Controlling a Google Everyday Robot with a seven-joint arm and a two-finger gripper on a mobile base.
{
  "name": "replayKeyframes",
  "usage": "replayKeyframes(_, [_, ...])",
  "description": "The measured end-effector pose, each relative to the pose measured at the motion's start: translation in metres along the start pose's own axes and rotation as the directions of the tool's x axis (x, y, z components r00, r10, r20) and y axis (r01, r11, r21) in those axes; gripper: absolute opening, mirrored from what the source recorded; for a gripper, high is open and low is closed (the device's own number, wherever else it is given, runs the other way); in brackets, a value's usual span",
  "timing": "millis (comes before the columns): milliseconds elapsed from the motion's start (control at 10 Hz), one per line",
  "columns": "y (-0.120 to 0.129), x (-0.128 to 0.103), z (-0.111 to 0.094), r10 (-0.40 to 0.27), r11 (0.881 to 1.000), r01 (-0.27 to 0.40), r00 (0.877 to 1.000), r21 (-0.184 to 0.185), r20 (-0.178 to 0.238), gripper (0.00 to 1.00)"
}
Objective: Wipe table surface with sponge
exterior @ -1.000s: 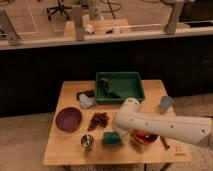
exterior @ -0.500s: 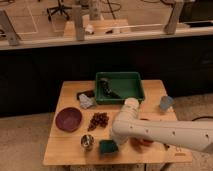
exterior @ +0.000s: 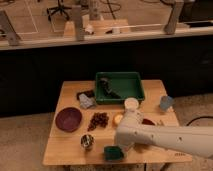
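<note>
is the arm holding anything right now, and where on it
The gripper sits shut over the small teal-green rectangular sponge at the front edge of the light tan wooden table surface. It seems to hold the sponge's top; the exact contact is hidden.

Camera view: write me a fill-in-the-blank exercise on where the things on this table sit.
1. The sponge lies at the table surface's ____ edge.
2. The gripper is on the ____.
3. The purple bowl sits to the ____ of the grapes.
4. The green bin stands at the table's ____ edge.

Missing words: near; sponge; left; far
</note>
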Motion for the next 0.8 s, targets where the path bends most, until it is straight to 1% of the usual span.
replayKeyframes(200, [0.014,0.017,0.004,0.045,0.999,-0.045,0.999,-0.023,-0.009,0.05])
replayKeyframes(300, [0.016,0.024,0.006,0.062,0.998,-0.062,0.998,-0.027,-0.014,0.05])
replayKeyframes(500, [0.008,0.048,0.009,0.11,0.994,-0.111,0.994,-0.02,-0.021,0.05])
replayKeyframes(600, [-0.002,0.06,0.01,0.124,0.992,-0.124,0.992,-0.016,-0.027,0.05])
replayKeyframes(800, [-0.023,0.071,0.013,0.127,0.992,-0.127,0.991,-0.005,-0.031,0.05])
